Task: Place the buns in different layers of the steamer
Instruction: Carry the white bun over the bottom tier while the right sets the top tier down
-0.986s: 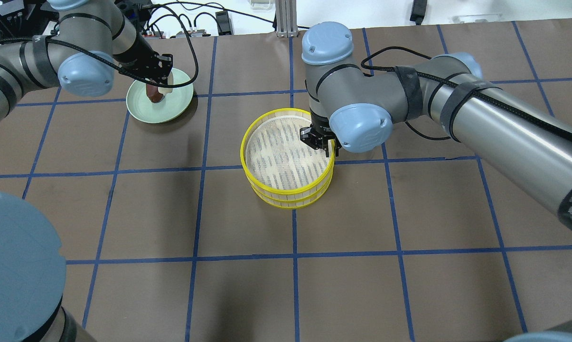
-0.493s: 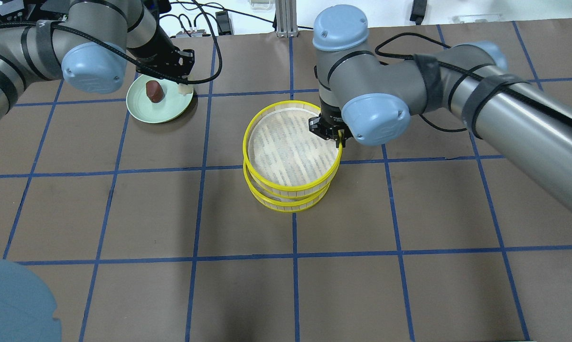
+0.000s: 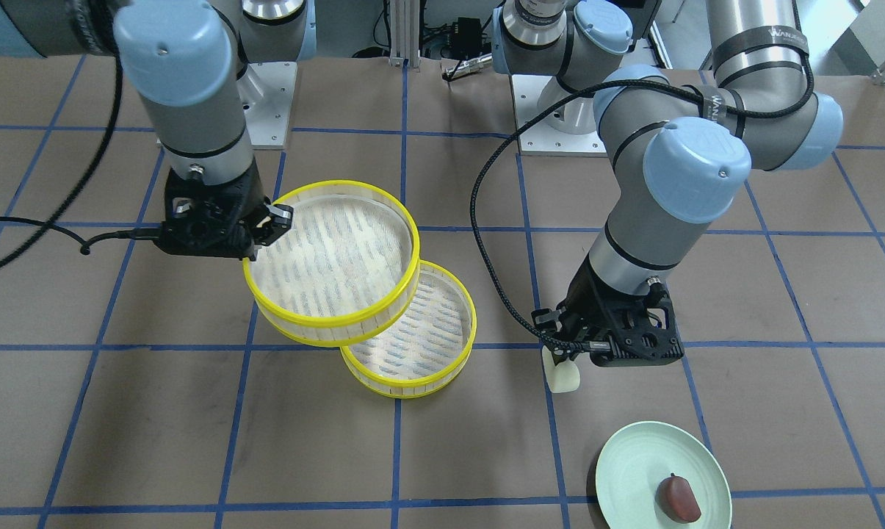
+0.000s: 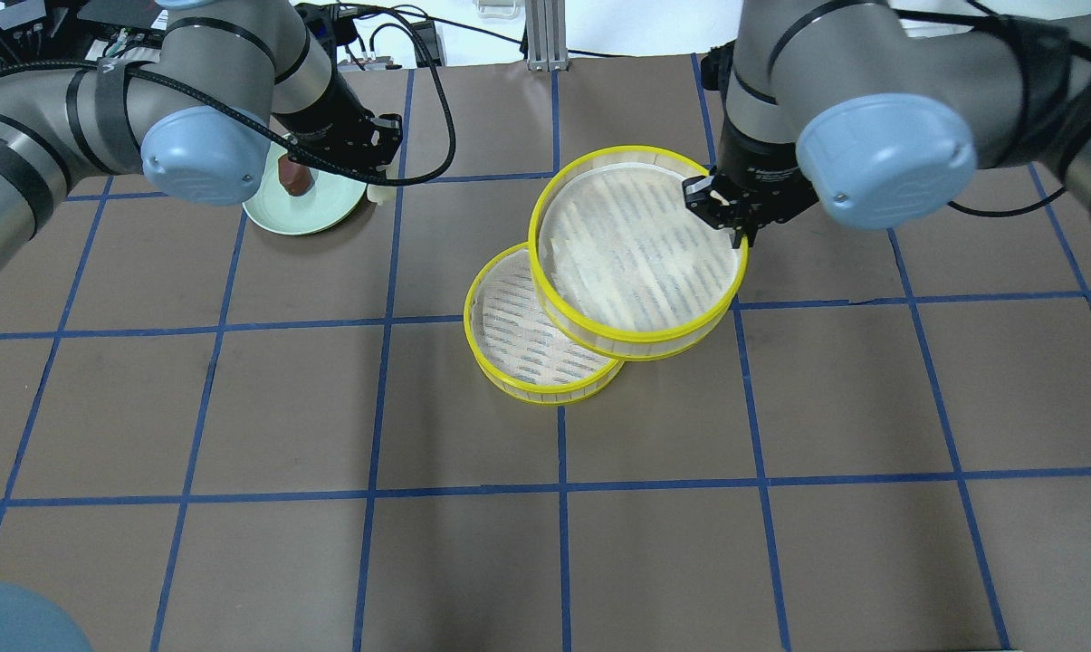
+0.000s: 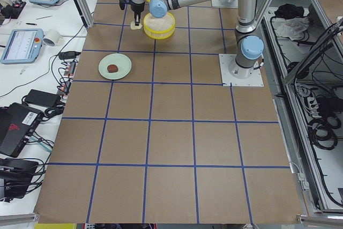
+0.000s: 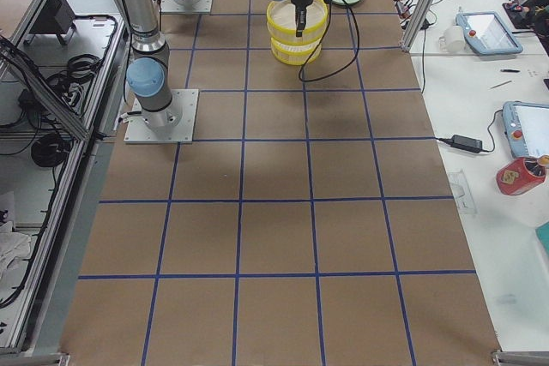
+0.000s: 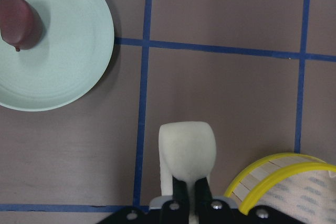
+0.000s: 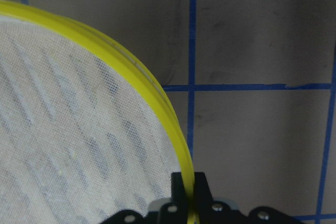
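Observation:
My left gripper (image 3: 562,358) is shut on the cream-white bun (image 3: 562,376) and holds it above the table between the pale green plate and the trays; the bun also shows in the left wrist view (image 7: 187,153). The dark reddish-brown bun (image 3: 678,498) lies on the plate (image 3: 633,463). My right gripper (image 4: 724,210) is shut on the yellow rim of the upper steamer tray (image 4: 631,258) and holds it raised, shifted right of and partly over the lower tray (image 4: 513,349). The lower tray stands on the table. Both trays hold nothing.
The plate (image 4: 302,215) sits at the table's far left in the overhead view, partly under my left arm. The brown table carries a blue tape grid (image 4: 563,489). Cables and devices lie beyond the table's far edge.
My right gripper lifted the upper tray off the lower one and carried it right. My left gripper lifted the white bun off the plate and moved it right, toward the trays.

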Robot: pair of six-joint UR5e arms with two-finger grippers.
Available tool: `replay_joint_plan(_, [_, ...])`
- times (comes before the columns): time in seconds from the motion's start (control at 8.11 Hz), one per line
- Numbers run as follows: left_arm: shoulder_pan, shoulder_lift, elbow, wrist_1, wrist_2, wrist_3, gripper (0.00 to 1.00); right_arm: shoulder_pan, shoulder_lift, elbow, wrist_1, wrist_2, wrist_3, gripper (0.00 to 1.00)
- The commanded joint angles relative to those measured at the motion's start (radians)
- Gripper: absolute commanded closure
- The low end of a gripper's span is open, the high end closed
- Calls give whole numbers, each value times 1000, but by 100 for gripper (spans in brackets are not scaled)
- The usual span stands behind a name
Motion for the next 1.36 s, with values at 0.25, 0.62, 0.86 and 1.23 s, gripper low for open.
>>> replay_joint_plan(0.25, [-214,-1,-46,14,-4,-313,100,-229,-90,-2,101,9,-236,100])
replay_joint_plan(0.62, [-277,-24,-104,24,-83,-330,100,-227,-90,-1,134,3,-232,100])
replay_joint_plan(0.86, [-280,-79,-113,58,-83,-332,100,-229,-92,-1,138,6,-233,100])
replay_joint_plan(1.23, [-281,-109,-113,69,-85,-332,11,-229,-92,1,138,10,-227,100])
